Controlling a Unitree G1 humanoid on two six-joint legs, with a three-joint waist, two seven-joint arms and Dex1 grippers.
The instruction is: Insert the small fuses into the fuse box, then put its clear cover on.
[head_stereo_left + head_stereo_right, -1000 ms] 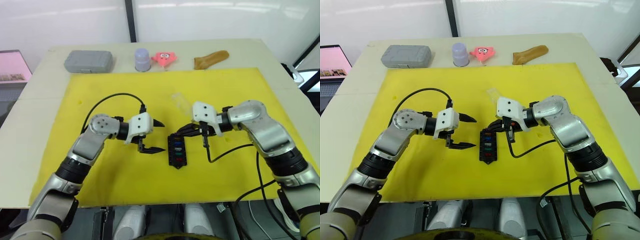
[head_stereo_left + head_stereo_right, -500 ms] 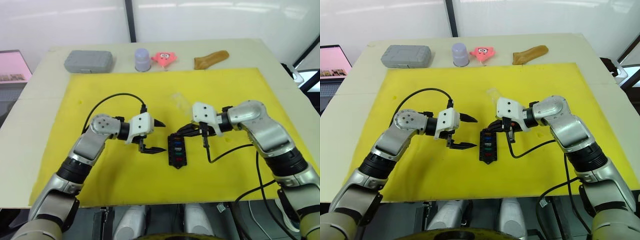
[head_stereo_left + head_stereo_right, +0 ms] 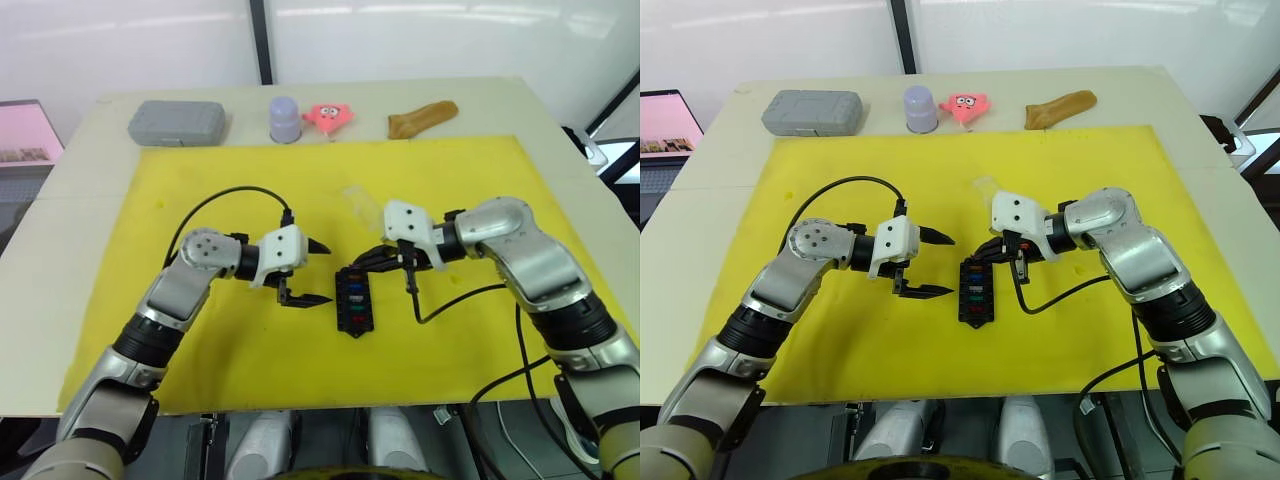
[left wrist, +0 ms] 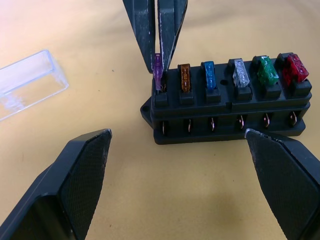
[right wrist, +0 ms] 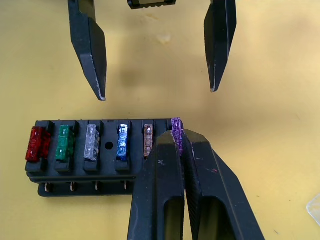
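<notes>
Left eye view gives us the worktop (image 3: 60, 250) with a yellow mat (image 3: 200, 180) spread over it; along the far edge, off the mat, lie a grey case (image 3: 176, 122), a lilac cup (image 3: 285, 119), a pink toy (image 3: 329, 116) and a tan object (image 3: 422, 117). Near the middle of the mat we see the fuse box (image 3: 353, 299), black, with a row of coloured fuses (image 4: 240, 75) seated in it: red, green, white, blue and amber. Our left tool (image 3: 308, 272) hovers just beside the box on the robot's left, its fingers wide apart and holding nothing. Our right tool (image 5: 178, 136) has its fingers pressed together on a purple fuse (image 4: 158, 72), which stands upright at the end slot next to the amber one. We find the clear cover (image 4: 27, 82) lying on the mat near the box, beyond it and apart from it.
</notes>
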